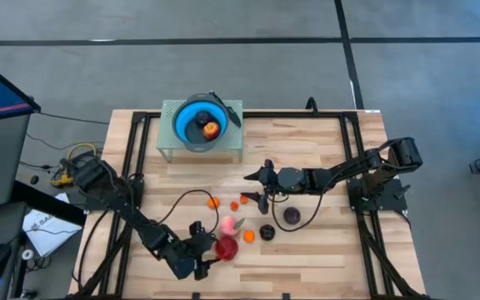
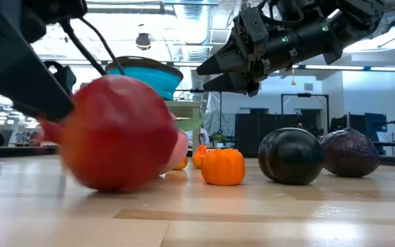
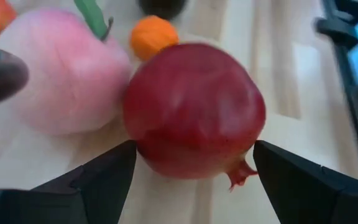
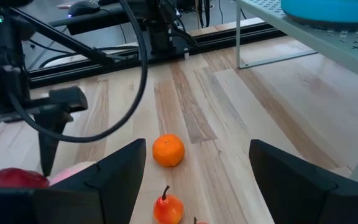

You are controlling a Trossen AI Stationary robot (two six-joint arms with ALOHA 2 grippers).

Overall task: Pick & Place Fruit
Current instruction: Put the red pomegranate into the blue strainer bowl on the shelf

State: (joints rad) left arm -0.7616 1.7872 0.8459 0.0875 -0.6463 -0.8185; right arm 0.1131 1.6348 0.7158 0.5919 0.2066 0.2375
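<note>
A red round fruit (image 3: 194, 112) with a small crown lies on the wooden table near the front edge (image 1: 226, 247). My left gripper (image 3: 194, 152) is open, with one finger on each side of it. A pink peach (image 3: 67, 81) with a green leaf lies right beside the red fruit. Small oranges (image 1: 213, 202) (image 2: 223, 167) and two dark plums (image 2: 291, 156) (image 2: 350, 152) are scattered mid-table. My right gripper (image 1: 248, 187) hangs open above the oranges (image 4: 168, 150) and holds nothing. My left gripper's fingers (image 3: 104, 180) flank the red fruit's two sides, slanting down from the table's left. The fruit rests on the table. Whether either finger touches it, I cannot tell.
A blue bowl (image 1: 197, 123) stands on a pale green stand (image 1: 232, 143) at the far side, with a fruit (image 1: 211, 128) inside it. A black cable (image 1: 182, 198) loops over the table by the left arm. Black frame rails (image 1: 352, 158) run along both sides.
</note>
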